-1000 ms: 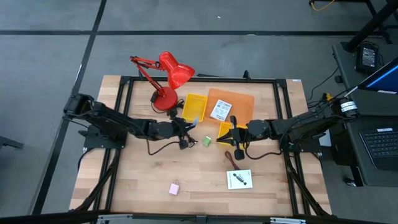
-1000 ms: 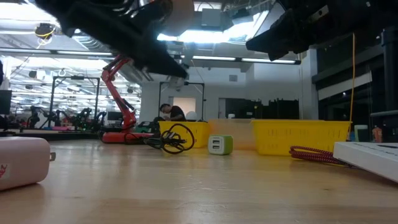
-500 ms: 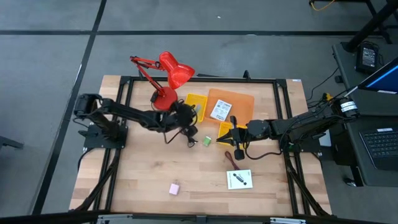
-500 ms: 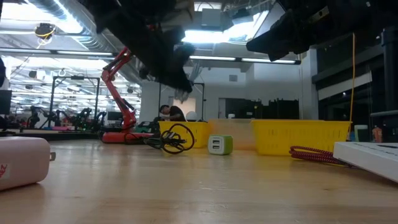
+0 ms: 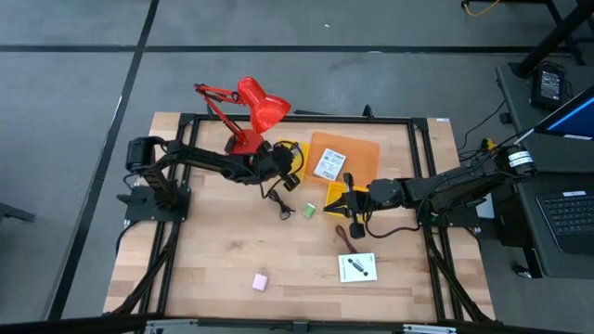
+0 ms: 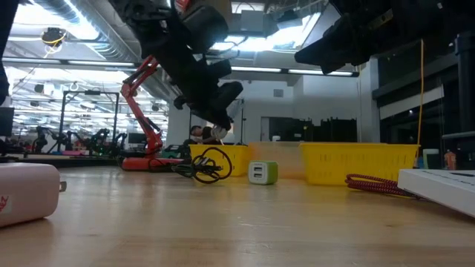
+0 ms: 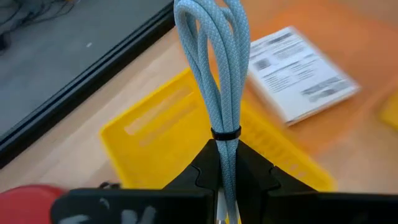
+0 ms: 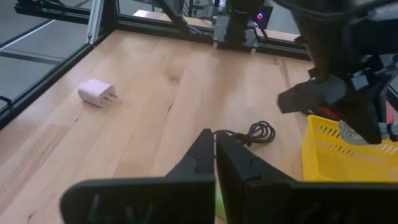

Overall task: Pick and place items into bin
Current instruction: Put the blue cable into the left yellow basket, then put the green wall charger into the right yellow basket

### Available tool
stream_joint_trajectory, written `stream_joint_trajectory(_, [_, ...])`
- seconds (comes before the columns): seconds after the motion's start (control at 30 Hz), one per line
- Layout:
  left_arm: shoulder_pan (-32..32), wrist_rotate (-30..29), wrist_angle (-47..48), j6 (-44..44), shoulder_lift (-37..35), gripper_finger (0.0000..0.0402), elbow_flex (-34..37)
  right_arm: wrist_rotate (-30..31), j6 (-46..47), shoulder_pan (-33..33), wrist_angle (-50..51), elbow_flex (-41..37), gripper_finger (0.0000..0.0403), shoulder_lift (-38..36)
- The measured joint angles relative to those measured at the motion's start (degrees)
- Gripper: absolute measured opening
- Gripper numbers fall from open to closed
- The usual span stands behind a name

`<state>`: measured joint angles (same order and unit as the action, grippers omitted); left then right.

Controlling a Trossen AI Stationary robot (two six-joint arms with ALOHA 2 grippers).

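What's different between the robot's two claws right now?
The left gripper is shut on a looped pale blue cord; the right gripper is shut on nothing. The left gripper hangs over the yellow bin, while the right gripper hangs over the wooden table, facing a coiled black cable. Both have dark fingers pressed close together.
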<state>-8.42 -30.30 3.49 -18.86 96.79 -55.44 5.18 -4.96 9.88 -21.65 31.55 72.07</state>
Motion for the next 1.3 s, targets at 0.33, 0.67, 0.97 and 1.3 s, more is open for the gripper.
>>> stream_joint_trajectory(0.33, [-3.4, 4.8, 2.7, -0.1, 0.0, 0.0022, -0.7, 0.4, -0.2, 0.0, 0.1, 0.0, 0.0, 0.0])
stream_joint_trajectory(0.67, [-5.4, 8.3, 2.9, 0.5, 0.0, 0.0043, -0.7, 0.4, -0.3, 0.0, 0.1, 0.0, 0.0, 0.0])
stream_joint_trajectory(0.97, [-5.5, 8.0, 2.3, 2.3, 0.0, 0.0073, -0.7, 0.4, -0.3, 0.0, 0.1, 0.0, 0.0, 0.0])
stream_joint_trajectory(1.3, [-5.1, 7.7, 2.2, 4.3, -0.5, 0.0089, -0.7, 0.4, -0.1, 0.0, 0.1, 0.0, 0.0, 0.0])
